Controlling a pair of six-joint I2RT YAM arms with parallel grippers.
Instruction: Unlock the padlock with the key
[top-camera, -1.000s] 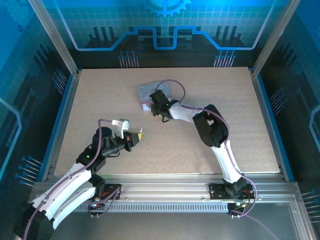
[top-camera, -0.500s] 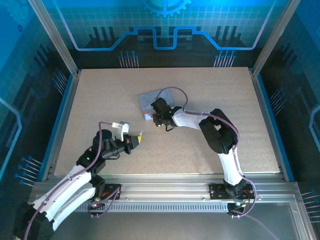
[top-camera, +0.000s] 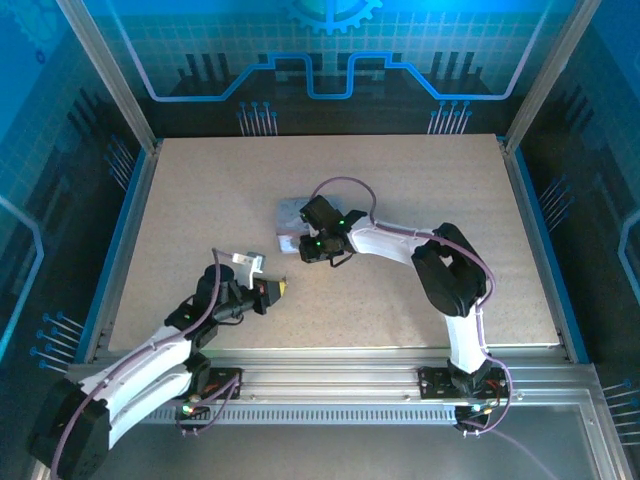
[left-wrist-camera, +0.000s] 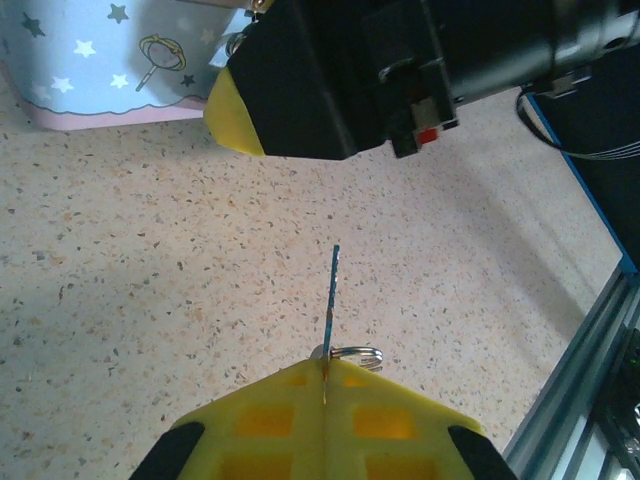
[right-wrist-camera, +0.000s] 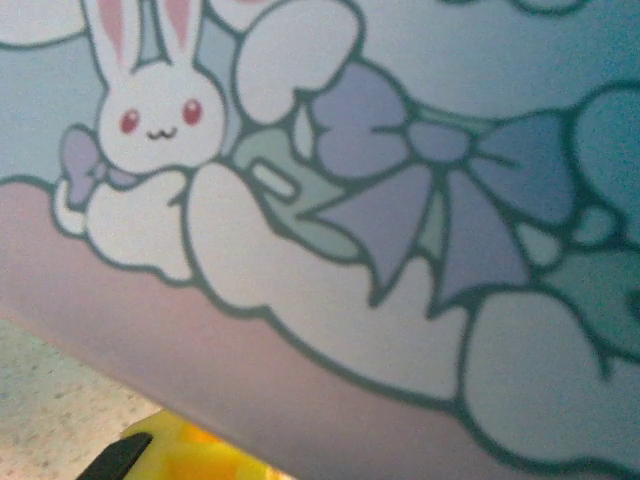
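Observation:
My left gripper (left-wrist-camera: 325, 372) is shut on the key (left-wrist-camera: 332, 295), a thin dark blade pointing away from the yellow fingers, with its ring (left-wrist-camera: 358, 354) at their tips. From above, the left gripper (top-camera: 278, 289) is near and left of the tin (top-camera: 292, 213). My right gripper (top-camera: 305, 245) is pressed against the tin (right-wrist-camera: 400, 200), and one yellow fingertip (left-wrist-camera: 232, 105) shows beside the tin (left-wrist-camera: 90, 60). The tin covers its jaws. A small brass bit (left-wrist-camera: 256, 6) peeks above that finger; the padlock itself is hidden.
The speckled tabletop (top-camera: 420, 200) stretches open to the right and far side. An aluminium rail (left-wrist-camera: 590, 380) runs along the near edge, close to the right of the key. Blue walls enclose the table.
The right gripper and the tin have shifted together toward the near left, the tin turning with it. The left gripper has drawn slightly toward the front edge, still holding the key.

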